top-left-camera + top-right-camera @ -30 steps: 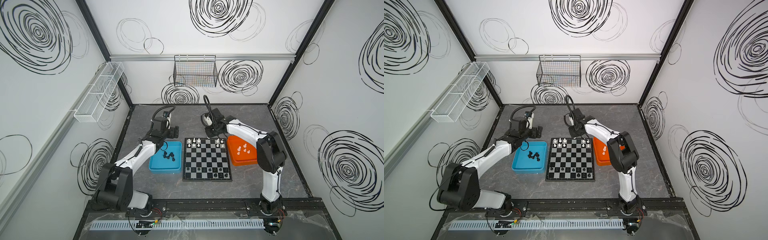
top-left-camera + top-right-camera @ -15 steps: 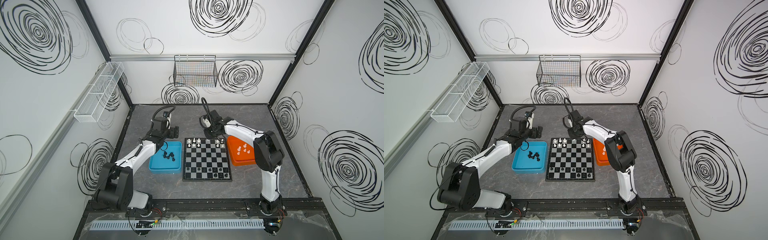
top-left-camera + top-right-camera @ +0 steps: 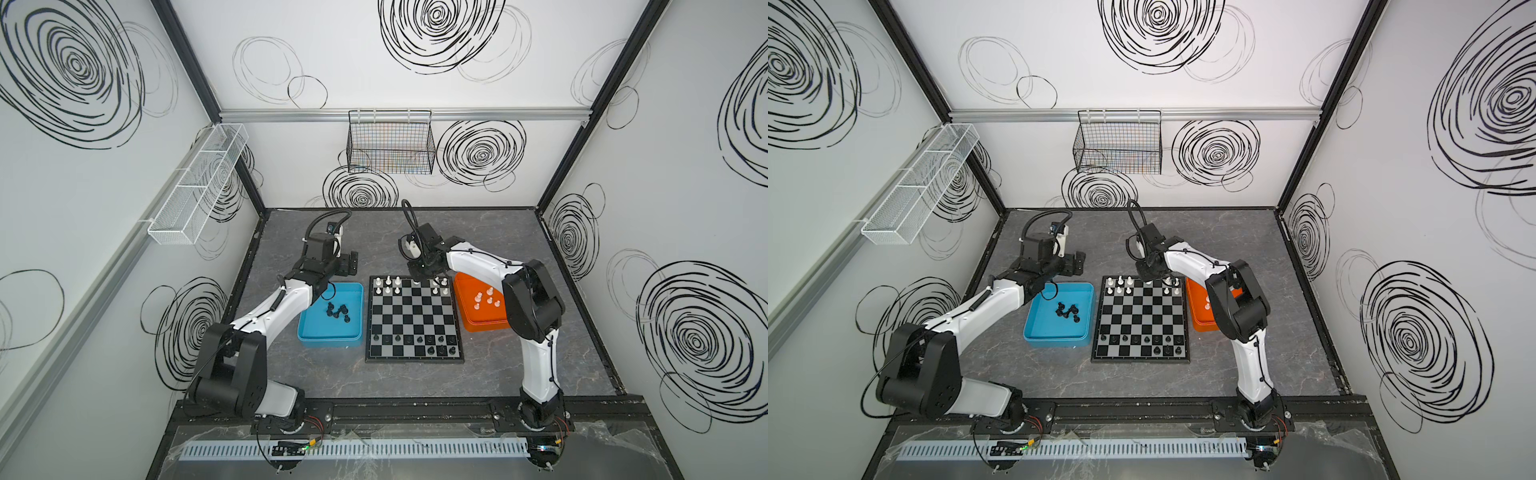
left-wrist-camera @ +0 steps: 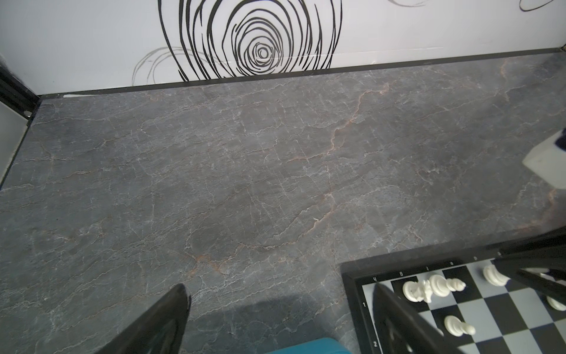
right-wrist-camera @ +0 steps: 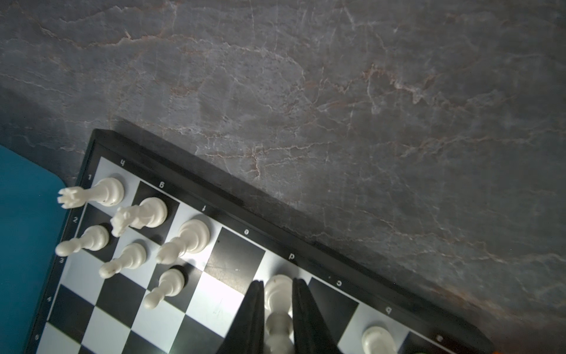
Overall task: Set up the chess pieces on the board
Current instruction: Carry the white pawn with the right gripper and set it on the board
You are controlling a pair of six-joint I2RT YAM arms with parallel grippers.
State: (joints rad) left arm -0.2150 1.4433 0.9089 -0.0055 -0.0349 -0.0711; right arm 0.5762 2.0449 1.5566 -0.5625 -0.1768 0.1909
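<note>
The board (image 3: 411,318) lies mid-table with white chess pieces (image 3: 388,284) on its far rows and black ones (image 3: 415,340) on its near rows. My right gripper (image 3: 424,276) hangs over the far row. In the right wrist view this gripper (image 5: 277,283) is shut on a white piece (image 5: 277,294), whose base is at the light square by the letter d. My left gripper (image 3: 347,264) is open and holds nothing, behind the blue tray and over bare table. In the left wrist view its fingers (image 4: 171,309) stand wide apart.
The blue tray (image 3: 316,332) left of the board holds several black pieces (image 3: 338,311). The orange tray (image 3: 471,322) on the right holds several white pieces (image 3: 484,297). A black wire basket (image 3: 390,145) hangs on the back wall, and a white mesh shelf (image 3: 199,183) on the left wall.
My right arm has shifted slightly left and its gripper has come down toward the board's far row, still shut on the white piece. The left arm has not moved.
</note>
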